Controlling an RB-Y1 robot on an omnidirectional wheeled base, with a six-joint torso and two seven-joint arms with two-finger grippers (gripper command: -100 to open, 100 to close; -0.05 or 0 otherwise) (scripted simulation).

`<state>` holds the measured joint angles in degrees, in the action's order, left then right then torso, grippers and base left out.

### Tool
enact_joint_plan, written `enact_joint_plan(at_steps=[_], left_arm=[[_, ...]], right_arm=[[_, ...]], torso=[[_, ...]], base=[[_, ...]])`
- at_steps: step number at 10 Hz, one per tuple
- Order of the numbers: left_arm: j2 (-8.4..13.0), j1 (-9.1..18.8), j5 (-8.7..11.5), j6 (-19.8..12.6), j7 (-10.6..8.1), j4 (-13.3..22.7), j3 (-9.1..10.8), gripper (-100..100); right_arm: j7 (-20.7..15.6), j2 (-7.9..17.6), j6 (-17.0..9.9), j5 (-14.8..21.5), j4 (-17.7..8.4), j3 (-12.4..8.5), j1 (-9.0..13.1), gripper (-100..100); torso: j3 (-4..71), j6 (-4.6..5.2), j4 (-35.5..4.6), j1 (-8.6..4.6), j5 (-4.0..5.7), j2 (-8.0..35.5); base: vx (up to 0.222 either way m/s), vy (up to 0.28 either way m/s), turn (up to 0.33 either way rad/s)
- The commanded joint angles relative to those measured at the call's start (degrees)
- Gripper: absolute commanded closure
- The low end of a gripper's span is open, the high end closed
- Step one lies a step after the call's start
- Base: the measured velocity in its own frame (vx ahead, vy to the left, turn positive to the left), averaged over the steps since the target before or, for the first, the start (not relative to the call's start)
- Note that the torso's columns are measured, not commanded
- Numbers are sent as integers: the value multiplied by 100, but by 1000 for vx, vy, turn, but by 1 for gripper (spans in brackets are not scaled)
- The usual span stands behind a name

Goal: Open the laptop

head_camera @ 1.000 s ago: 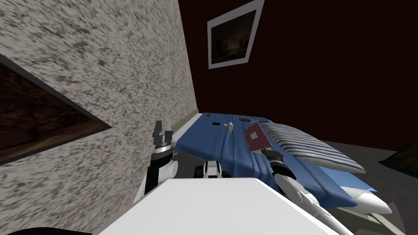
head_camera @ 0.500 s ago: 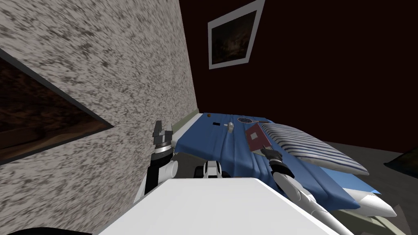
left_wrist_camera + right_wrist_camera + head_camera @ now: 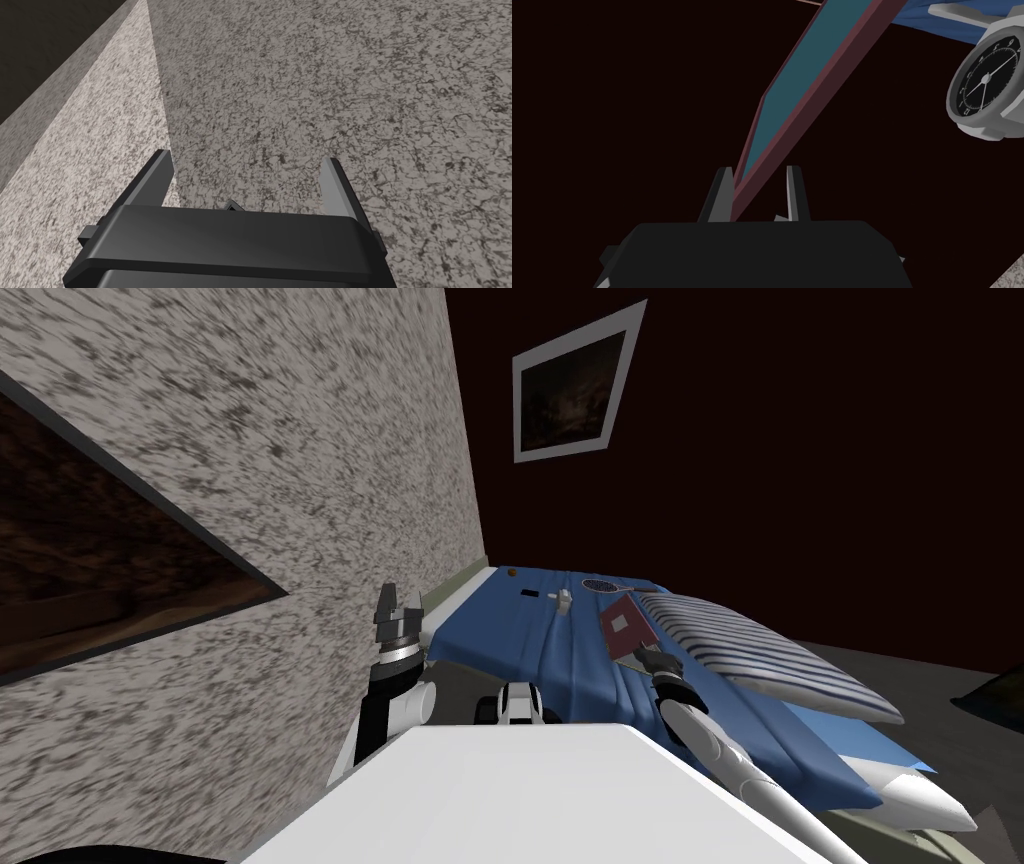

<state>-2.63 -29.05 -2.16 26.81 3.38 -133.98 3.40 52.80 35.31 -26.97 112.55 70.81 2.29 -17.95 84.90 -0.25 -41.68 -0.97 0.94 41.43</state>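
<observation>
- The laptop (image 3: 628, 628) lies on the bed (image 3: 520, 638), on the blue sheet, with the striped pillow (image 3: 760, 653) just beside it at 3 o'clock.
- Its red lid (image 3: 832, 85) is raised at a slant and the teal screen (image 3: 807, 75) shows on the inner face.
- The right pincer (image 3: 758, 170) sits at the laptop's 5 o'clock in the head view, narrow and clamped on the lid's edge. One finger (image 3: 722, 192) is against the screen side and the other is close by the red outer side.
- A watch (image 3: 984, 95) with a black dial and grey case is near the lid, on the red outer side, with blue sheet beyond it.
- A racket (image 3: 603, 585) lies on the sheet at the laptop's 11 o'clock.
- The left pincer (image 3: 245, 180) is wide and holds nothing. In the head view it is raised at the bed's 9 o'clock, close to the speckled wall (image 3: 300, 488).
- A framed picture (image 3: 570, 383) hangs on the dark wall at the bed's 12 o'clock.
</observation>
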Motion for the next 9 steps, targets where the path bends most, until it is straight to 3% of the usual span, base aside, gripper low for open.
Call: enact_joint_plan(at_steps=[1,2,3,5,8,9], left_arm=[[0,0,0,0,0,0,0,0],[0,0,0,0,0,0,0,0],[0,0,0,0,0,0,0,0],[0,0,0,0,0,0,0,0],[0,0,0,0,0,0,0,0],[0,0,0,0,0,0,0,0]], right_arm=[[-122,-102,212,-138,-3,21,-14,100],[-137,-51,142,-141,131,-95,-56,100],[-452,-142,436,-440,-121,-130,187,100],[-862,-142,722,-841,-199,-130,187,100],[-1225,-142,722,-1253,-206,-130,187,100],[-1487,-239,963,-1541,-339,-138,427,100]], torso=[[5,-5,-1,-1,-5,-5],[5,-10,-3,10,-7,-4],[1,-2,-12,24,-23,6],[-4,18,-3,-10,-17,8],[-3,20,18,-15,12,-5],[-2,11,14,-5,4,-8]], base=[[-4,-10,10],[-12,-3,-18],[7,-7,-198],[6,-3,-54],[-1,-5,18],[4,4,-138]])
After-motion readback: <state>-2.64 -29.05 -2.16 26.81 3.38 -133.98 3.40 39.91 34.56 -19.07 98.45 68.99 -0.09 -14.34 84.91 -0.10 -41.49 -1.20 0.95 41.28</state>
